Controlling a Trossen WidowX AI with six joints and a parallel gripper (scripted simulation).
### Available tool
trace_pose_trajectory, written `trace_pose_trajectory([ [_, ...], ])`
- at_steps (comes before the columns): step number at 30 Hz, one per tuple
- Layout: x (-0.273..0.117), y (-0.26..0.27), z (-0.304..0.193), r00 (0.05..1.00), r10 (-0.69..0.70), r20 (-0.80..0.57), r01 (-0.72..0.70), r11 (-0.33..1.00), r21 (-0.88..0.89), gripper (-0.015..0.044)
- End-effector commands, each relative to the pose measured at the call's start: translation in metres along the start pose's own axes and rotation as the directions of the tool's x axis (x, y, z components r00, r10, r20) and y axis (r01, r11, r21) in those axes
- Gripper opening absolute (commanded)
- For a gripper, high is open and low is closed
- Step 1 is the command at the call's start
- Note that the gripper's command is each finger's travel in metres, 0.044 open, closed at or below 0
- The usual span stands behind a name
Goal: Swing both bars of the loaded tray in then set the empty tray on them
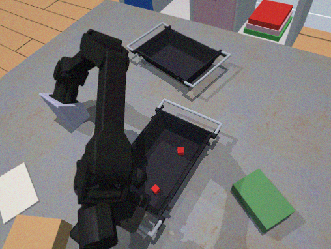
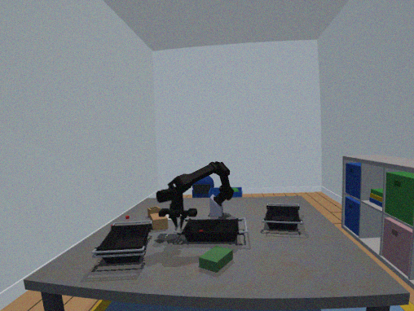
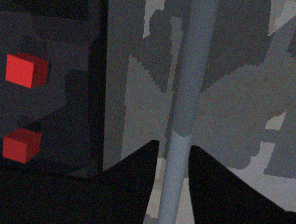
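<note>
1. Loaded tray [image 1: 166, 166] [image 2: 212, 237] [image 3: 97, 110] stands on the worktop [image 1: 277, 107] [image 2: 318, 260], red blocks [image 1: 180, 150] [image 2: 200, 230] [image 3: 20, 71] inside. Far bar [image 1: 192, 111] [image 2: 245, 225] lies outboard.
2. Claw [image 1: 141, 225] [image 2: 178, 229] [image 3: 173, 150]: narrowly parted, gripping nothing; near bar [image 1: 156, 229] [image 3: 181, 142] between the fingertips.
3. Step in hand, as judged: swinging the near bar inward. Recommended: follow its hinge arc, keep the pads clear of rim and blocks, avoid dragging the tray, and withdraw only once the bar rests across the top.
</note>
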State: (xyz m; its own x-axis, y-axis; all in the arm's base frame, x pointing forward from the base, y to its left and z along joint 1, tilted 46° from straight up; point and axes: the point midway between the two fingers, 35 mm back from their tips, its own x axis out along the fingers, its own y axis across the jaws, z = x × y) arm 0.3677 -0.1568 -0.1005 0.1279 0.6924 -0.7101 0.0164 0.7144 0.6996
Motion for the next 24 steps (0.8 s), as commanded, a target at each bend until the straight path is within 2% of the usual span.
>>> trace_pose_trajectory([
  [1,0.002,0.001,-0.001,1.000,0.003,0.002,-0.003,1.000,0.006,0.0083],
  [12,-0.029,0.024,-0.001,1.000,0.003,0.002,-0.003,1.000,0.007,0.0083],
  [24,-0.026,0.059,0.000,1.000,0.005,0.001,-0.005,1.000,0.008,0.0083],
])
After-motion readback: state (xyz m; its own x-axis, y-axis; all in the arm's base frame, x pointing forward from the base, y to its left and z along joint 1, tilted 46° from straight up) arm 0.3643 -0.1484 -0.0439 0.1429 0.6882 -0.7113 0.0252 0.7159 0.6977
